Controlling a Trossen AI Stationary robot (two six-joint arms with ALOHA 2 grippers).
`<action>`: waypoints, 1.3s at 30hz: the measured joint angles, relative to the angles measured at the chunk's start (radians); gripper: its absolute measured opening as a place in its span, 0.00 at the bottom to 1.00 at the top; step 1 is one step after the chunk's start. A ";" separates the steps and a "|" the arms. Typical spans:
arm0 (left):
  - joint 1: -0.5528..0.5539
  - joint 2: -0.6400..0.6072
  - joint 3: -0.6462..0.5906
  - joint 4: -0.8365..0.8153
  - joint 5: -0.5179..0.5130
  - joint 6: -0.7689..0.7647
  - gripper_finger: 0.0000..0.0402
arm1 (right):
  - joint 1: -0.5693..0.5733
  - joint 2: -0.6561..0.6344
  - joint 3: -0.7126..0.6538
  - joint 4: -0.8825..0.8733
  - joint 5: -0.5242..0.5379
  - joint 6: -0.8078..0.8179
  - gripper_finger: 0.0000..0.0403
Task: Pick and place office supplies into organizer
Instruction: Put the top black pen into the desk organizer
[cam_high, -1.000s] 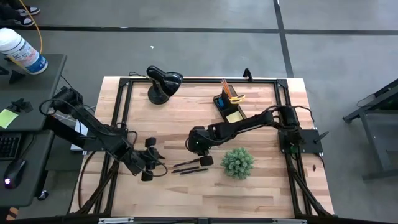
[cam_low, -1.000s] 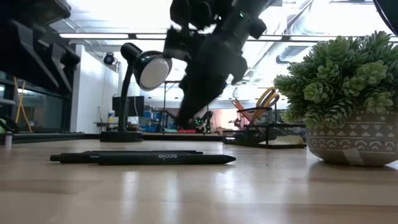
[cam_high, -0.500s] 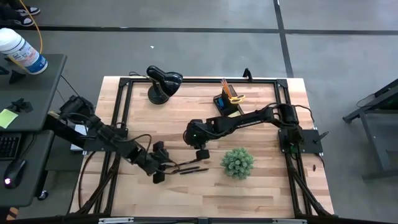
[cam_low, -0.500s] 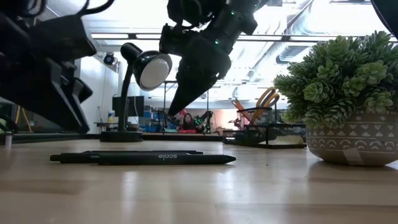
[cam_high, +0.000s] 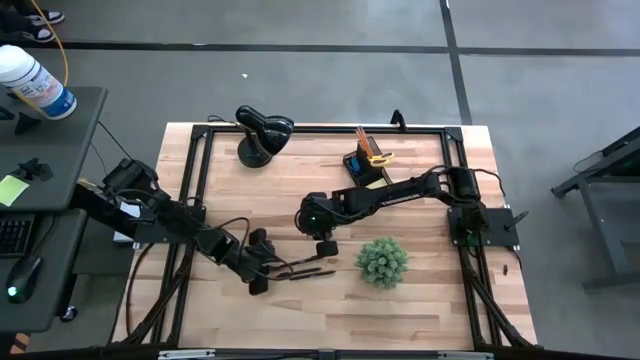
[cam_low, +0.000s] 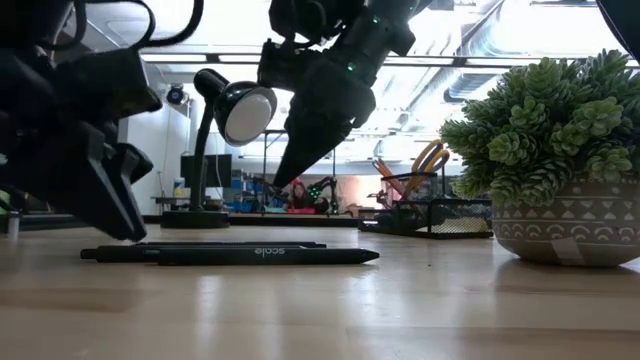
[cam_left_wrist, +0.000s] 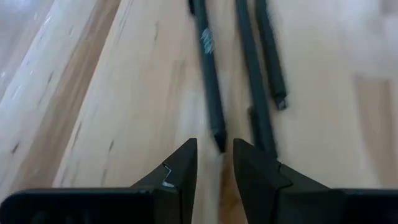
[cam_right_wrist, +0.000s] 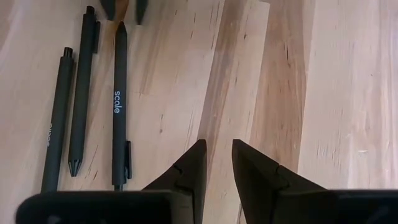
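Three thin black pens (cam_high: 305, 268) (cam_low: 230, 255) lie flat and side by side on the wooden table. My left gripper (cam_high: 274, 266) (cam_left_wrist: 214, 155) is open and low at their left ends; its fingertips stand on either side of the tip of one pen (cam_left_wrist: 208, 68) without touching it. My right gripper (cam_high: 325, 248) (cam_right_wrist: 216, 152) hangs open above the table, just beyond the pens' far side, with nothing between its fingers. The black organizer (cam_high: 362, 170) (cam_low: 430, 215) stands at the far right with yellow-handled scissors (cam_low: 432, 155) and pencils (cam_high: 362, 135) upright in it.
A round green plant in a patterned pot (cam_high: 382, 260) (cam_low: 560, 160) stands right of the pens. A black desk lamp (cam_high: 260, 132) (cam_low: 225, 130) is at the far left. Black frame rails (cam_high: 195, 190) run along the table's edges.
My left gripper has come down and moved toward the table's right, reaching the pens' left ends close to the tabletop. My right gripper has risen a little, away from the pens. The pens have stayed where they lay.
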 joint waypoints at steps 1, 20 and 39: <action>0.000 0.000 0.000 0.015 0.000 0.001 0.23 | 0.000 0.000 0.000 -0.002 0.000 0.000 0.18; 0.000 0.060 0.000 0.083 -0.004 -0.026 0.23 | 0.000 0.000 0.000 -0.003 -0.001 0.002 0.18; 0.000 0.057 0.003 0.022 -0.021 -0.076 0.16 | 0.000 0.000 0.000 -0.002 0.000 0.024 0.18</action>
